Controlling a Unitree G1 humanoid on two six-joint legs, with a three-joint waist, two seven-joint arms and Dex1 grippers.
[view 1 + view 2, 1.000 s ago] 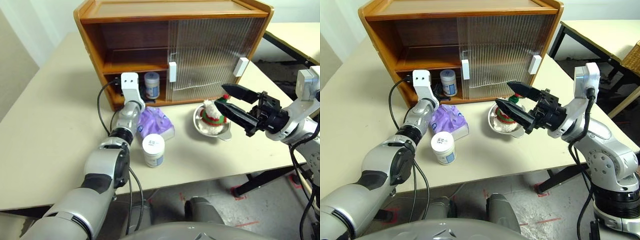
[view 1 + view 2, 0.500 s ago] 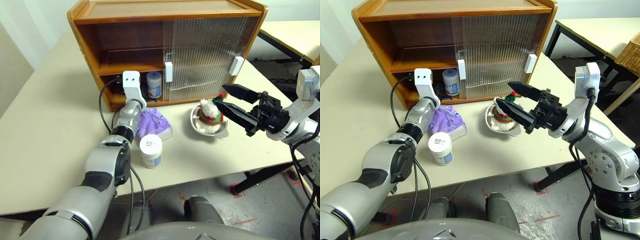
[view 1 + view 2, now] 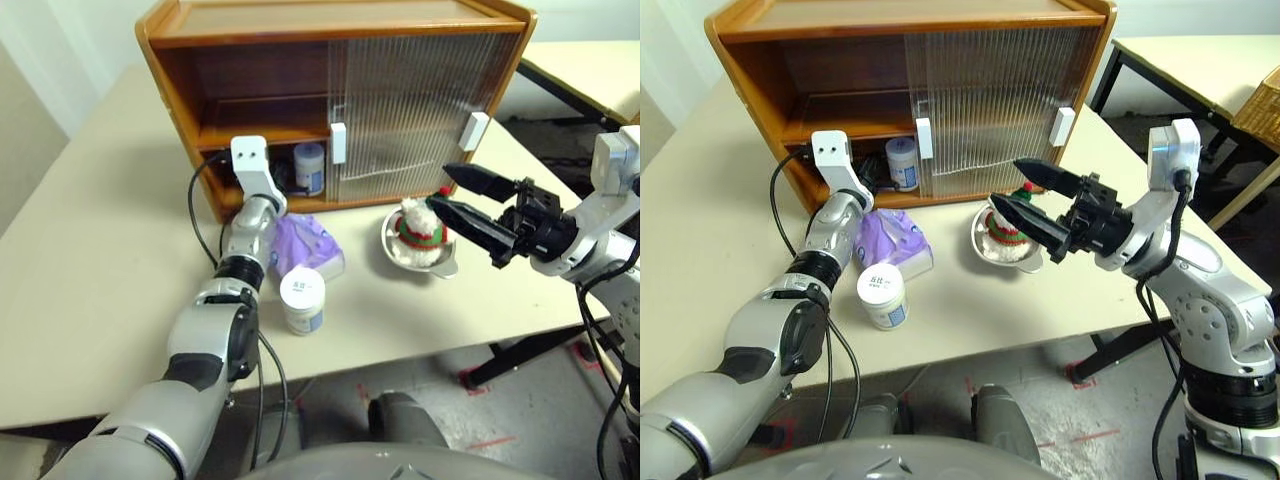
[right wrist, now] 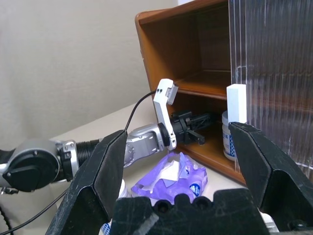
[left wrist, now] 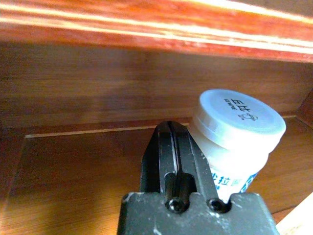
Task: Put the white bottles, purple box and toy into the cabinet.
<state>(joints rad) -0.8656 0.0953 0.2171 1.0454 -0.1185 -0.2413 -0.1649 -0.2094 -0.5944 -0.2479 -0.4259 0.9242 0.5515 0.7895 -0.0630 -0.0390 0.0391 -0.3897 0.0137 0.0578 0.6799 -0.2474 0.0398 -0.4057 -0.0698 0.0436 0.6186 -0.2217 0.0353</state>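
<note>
One white bottle (image 3: 308, 168) now stands in the cabinet (image 3: 250, 70) on its lower level, left of the sliding doors, so you have one of the four things delivered. Your left gripper (image 5: 172, 149) has let go of it: its fingers are pressed shut with nothing between them, and over the last second it has lifted a little beside the jar, inside the open left bay. The jar is squat, with a wide white screw lid and a blue-printed label. Its twin (image 3: 303, 299) waits near you on the table (image 3: 90, 260), just near of the crinkly purple box (image 3: 310, 246). To the right, the plush snowman toy (image 3: 421, 227) sits in a shiny metal bowl (image 3: 447, 266). Your right gripper (image 3: 467, 206) hovers over that toy, spread wide and empty.
</note>
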